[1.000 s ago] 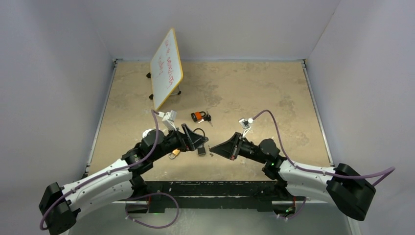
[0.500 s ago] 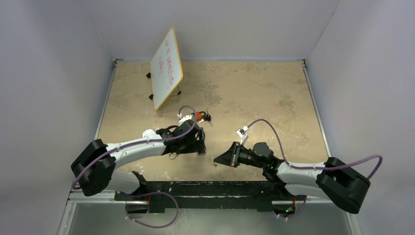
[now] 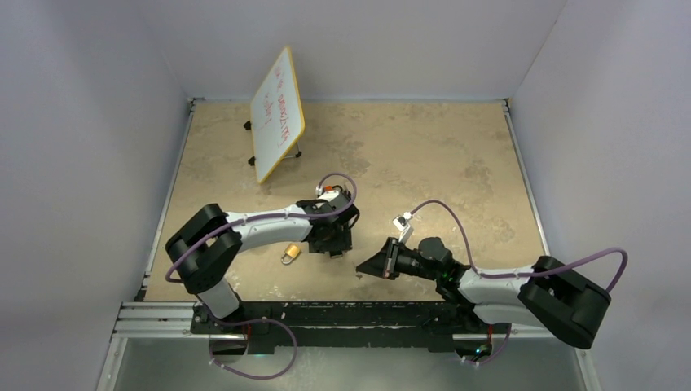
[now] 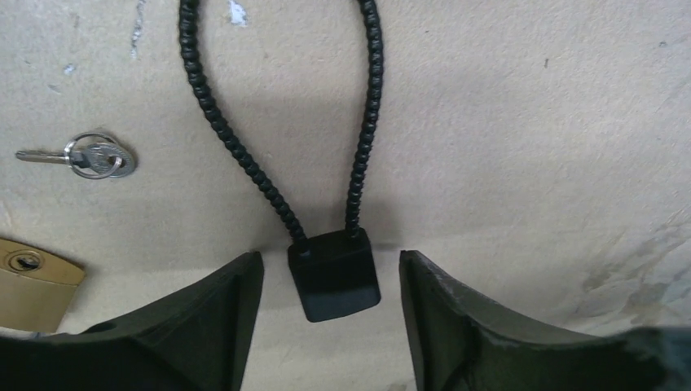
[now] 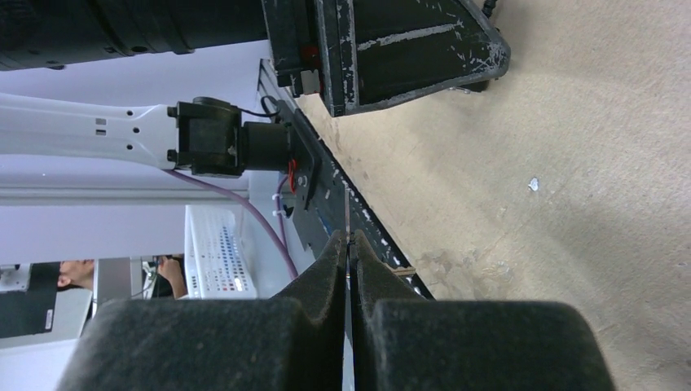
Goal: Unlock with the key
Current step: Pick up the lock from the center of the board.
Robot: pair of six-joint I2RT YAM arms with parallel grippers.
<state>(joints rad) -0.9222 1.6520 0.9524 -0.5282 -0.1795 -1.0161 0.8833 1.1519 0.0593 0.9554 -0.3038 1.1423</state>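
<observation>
The black cable lock (image 4: 334,275) lies flat on the table (image 4: 530,147), low in the middle of the left wrist view. Its small square body sits between the two fingers of the left pincer (image 4: 330,262), which is spread wide and grips nothing, with a gap on each side of the body. The beaded cable (image 4: 368,122) loops up toward the top of the frame. It looks limp and would likely flop or drag, so the hard, compact body is the place to take hold, squeezed across its flat sides. It seems light, and its smooth casing could skid on the table. The right pincer (image 5: 349,238) is pressed closed on a thin metal sliver seen edge on, which I take to be the key (image 5: 347,208). Something that slight and stiff could twist in the grip if pushed off-axis. At the left of the left wrist view lie ringed keys (image 4: 94,156) and, lower down, a brass padlock (image 4: 28,281), both well apart from the lock body.
</observation>
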